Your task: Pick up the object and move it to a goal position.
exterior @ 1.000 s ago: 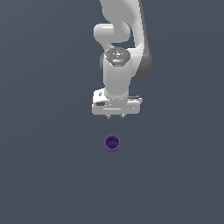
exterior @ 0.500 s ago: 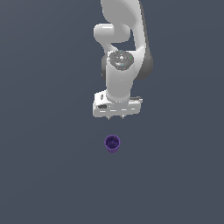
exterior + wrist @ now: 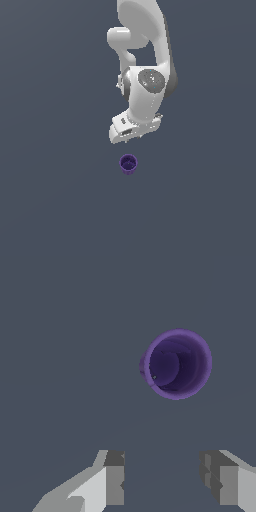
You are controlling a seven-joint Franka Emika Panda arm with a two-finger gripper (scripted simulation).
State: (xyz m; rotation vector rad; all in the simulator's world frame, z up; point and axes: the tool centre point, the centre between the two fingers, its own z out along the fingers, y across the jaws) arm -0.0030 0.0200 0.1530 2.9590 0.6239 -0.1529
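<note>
The object is a small dark purple cup [image 3: 128, 163] with a hollow top, standing upright on the grey floor. In the wrist view the cup [image 3: 176, 364] shows its open mouth, apart from the fingers. My white gripper [image 3: 131, 137] hangs above the cup, a little further back in the exterior view, and touches nothing. Its two fingertips [image 3: 114, 476] stand apart with an empty gap between them, so the gripper [image 3: 162, 478] is open and empty.
The white arm [image 3: 145, 60] rises from the gripper toward the top of the exterior view. A plain grey floor [image 3: 55, 200] lies all around the cup. No other objects show.
The wrist has turned and tilted, so the hand now sits at an angle. The gripper has come down a little toward the cup. The cup has not moved.
</note>
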